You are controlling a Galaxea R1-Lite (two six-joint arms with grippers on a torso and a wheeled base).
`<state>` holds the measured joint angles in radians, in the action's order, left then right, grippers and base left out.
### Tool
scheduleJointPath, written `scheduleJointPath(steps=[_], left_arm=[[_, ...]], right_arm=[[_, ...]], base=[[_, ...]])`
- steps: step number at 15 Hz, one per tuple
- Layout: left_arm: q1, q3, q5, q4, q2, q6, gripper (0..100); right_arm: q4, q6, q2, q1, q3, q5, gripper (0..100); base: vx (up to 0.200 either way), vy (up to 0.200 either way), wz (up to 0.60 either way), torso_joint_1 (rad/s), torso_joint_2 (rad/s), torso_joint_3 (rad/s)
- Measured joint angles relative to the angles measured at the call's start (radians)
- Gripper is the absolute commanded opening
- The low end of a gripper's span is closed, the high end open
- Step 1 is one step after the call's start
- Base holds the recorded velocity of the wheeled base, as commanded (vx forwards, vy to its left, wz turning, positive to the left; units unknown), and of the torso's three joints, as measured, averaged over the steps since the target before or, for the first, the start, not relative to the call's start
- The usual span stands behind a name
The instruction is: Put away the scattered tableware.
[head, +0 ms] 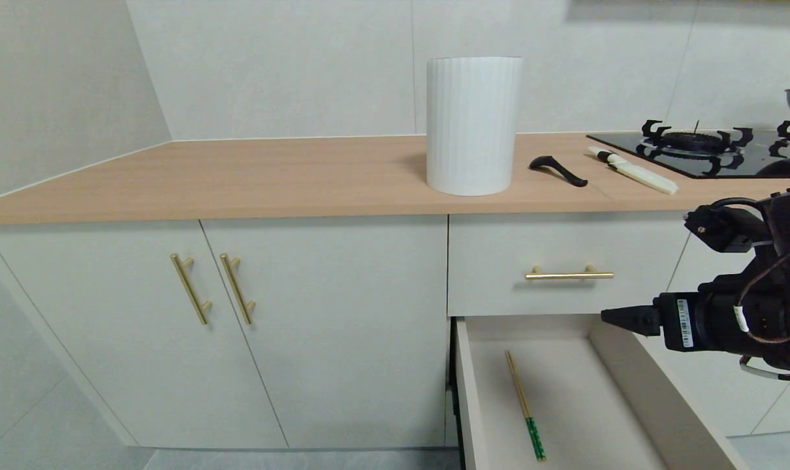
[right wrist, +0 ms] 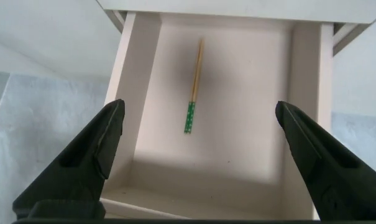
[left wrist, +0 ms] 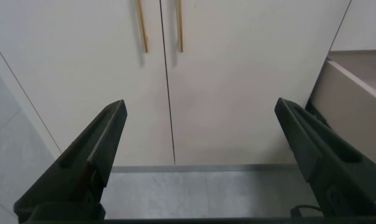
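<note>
The chopsticks (head: 524, 405) lie in the open drawer (head: 620, 372), low on the right. A black spoon (head: 557, 171) and a pale knife (head: 632, 170) rest on the bench (head: 271, 176), right of a white ribbed canister (head: 473, 124). The right hand (head: 630, 318) hangs released and empty over the drawer. The left hand (left wrist: 200, 118), also released, faces the cabinet doors (left wrist: 237, 93). The spoon looks the likely next pick, best gripped mid-handle. The walls are pale tile, with a hob (head: 695, 153) far right.

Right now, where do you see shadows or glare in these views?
Head view: soft, even light; the upper drawer's handle casts a faint shadow just below itself, and the black hob looks glossy. Right wrist view: a dim shadow darkens the open drawer's floor around the chopsticks.
</note>
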<state>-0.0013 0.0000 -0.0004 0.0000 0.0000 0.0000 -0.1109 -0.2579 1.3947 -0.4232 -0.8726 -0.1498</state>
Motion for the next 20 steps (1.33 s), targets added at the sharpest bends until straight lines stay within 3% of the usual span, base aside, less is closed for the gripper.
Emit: scheduleJointPath(steps=[17,20], left_arm=[[0.0,0.0,0.0,0.0,0.0,0.0,100],[-0.001,0.0,0.0,0.0,0.0,0.0,100]], right_arm=[[0.054,0.029,0.057,0.012,-0.003,0.007,100],[0.134,0.061,0.079,0.027,-0.005,0.01,100]], base=[[0.0,0.0,0.0,0.167,-0.46,-0.293],[0.0,0.0,0.0,0.077,-0.16,-0.093]])
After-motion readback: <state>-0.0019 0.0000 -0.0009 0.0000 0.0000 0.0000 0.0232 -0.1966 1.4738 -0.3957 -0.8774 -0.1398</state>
